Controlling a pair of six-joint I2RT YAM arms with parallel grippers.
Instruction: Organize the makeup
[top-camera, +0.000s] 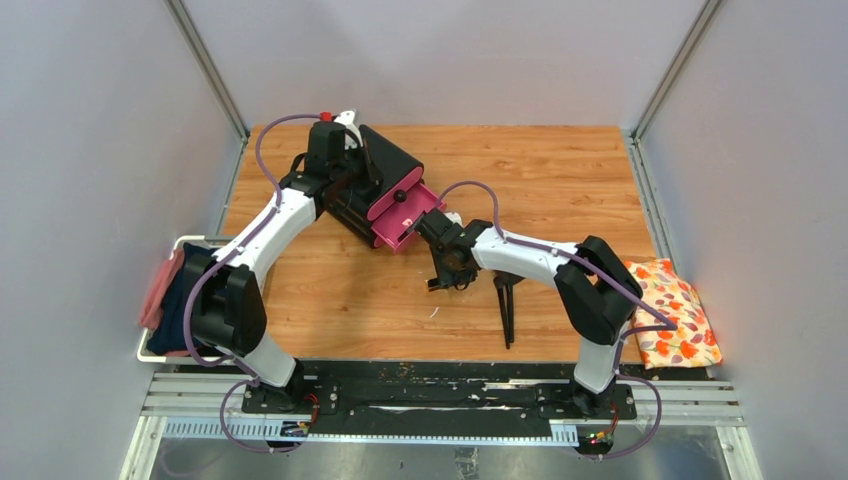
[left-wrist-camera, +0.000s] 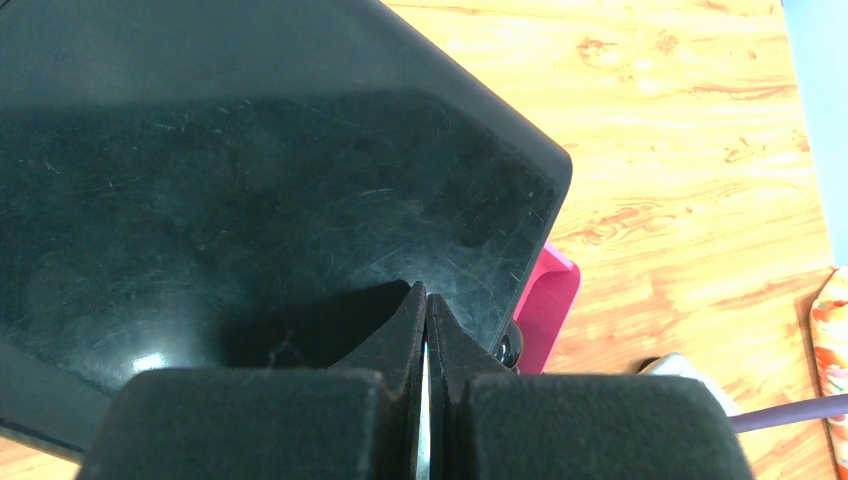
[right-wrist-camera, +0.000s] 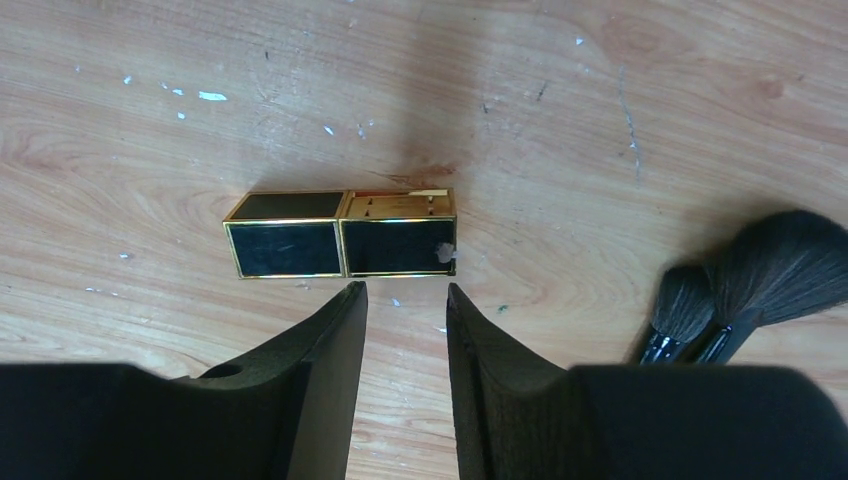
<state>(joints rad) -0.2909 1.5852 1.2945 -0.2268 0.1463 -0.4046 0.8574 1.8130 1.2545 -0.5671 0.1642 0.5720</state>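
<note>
The case (right-wrist-camera: 340, 235) lies flat on the table (right-wrist-camera: 600, 120) just ahead of the right claw (right-wrist-camera: 405, 288), apart from both fingertips; the claw is part open with a narrow gap and has hold of nothing. The point that matters is the axis: in the right wrist view the case's long side runs straight across, along the very line on which the jaws close, and it looks longer than the gap between them. It also sits off to the left, so only its gold-topped half faces the opening. A pinch across the short side would, I judge, want the wrist turned a quarter and shifted a little left. The brushes (right-wrist-camera: 750, 280) lie close on the right, heads toward the claw, but not touching the case. The left claw (left-wrist-camera: 427, 295) is far off this job; its fingers are pressed together, empty as far as shows, at the top of the box (left-wrist-camera: 250, 180). The pink drawer (top-camera: 408, 215) stands pulled out toward the right arm, the nearer one by far.
</note>
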